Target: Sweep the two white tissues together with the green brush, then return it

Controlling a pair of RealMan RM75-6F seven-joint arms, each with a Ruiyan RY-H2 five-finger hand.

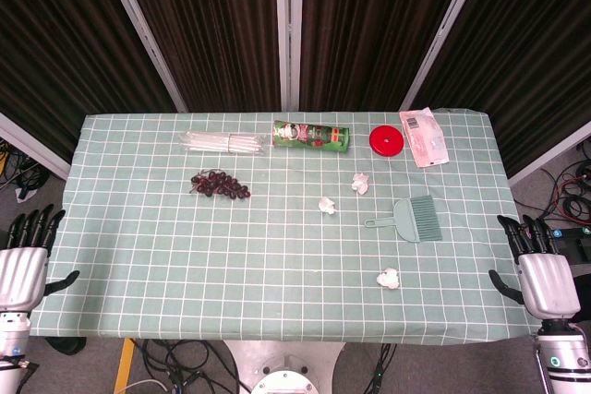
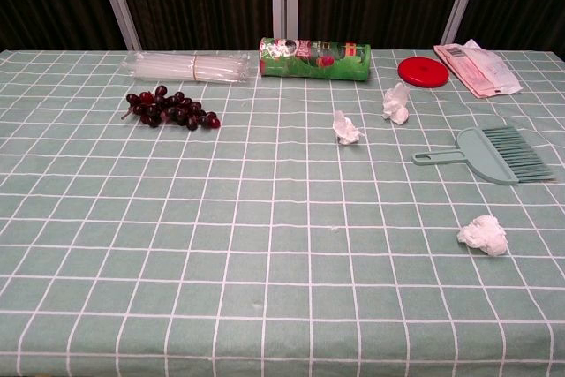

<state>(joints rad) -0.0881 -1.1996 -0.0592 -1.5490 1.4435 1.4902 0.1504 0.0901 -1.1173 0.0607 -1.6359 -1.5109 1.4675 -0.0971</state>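
Green brush (image 1: 417,219) is seen lying flat on the table (image 1: 138,256), right of centre, among three crumpled white tissues (image 1: 360,183), well apart from both hands. Right robot hand (image 1: 540,269) and left robot hand (image 1: 26,256) are held released at the table's edges, grasping nothing.

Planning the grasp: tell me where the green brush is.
The green brush lies flat on the table's right side in the head view, handle pointing left, between the upper tissues and nearest tissue.
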